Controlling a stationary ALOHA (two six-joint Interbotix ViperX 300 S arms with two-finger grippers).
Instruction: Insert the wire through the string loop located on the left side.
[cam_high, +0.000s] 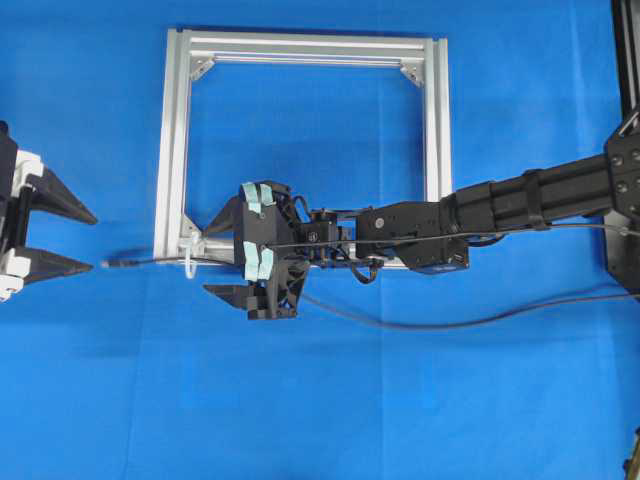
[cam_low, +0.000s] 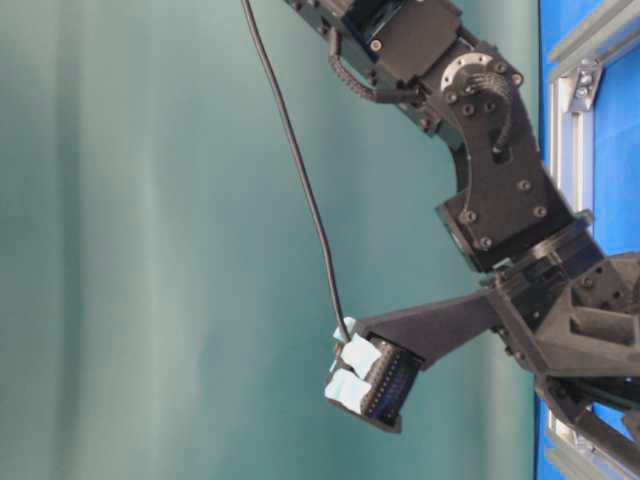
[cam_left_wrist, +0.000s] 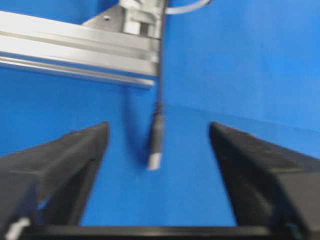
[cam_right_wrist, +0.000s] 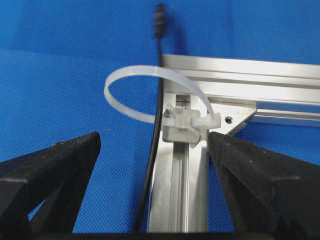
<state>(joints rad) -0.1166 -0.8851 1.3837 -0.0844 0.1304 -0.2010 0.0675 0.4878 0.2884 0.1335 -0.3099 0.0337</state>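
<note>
With both the left gripper (cam_high: 92, 238) and right gripper (cam_high: 214, 258) being held open, the unheld wire (cam_right_wrist: 159, 95) risks being dragged back out of the loop (cam_right_wrist: 145, 87).

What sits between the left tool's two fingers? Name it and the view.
The wire's plug tip, untouched on the blue cloth, shown in the left wrist view.

There is one square metal frame (cam_high: 176, 150) lying on one blue counter (cam_high: 100, 400), with one white zip-tie loop (cam_right_wrist: 150, 80) tied at its corner. One thin black wire (cam_high: 150, 262) with a single plug tip runs across it. Two robot arms show, each with one end effector: left (cam_high: 55, 235) and right (cam_high: 228, 252).
</note>
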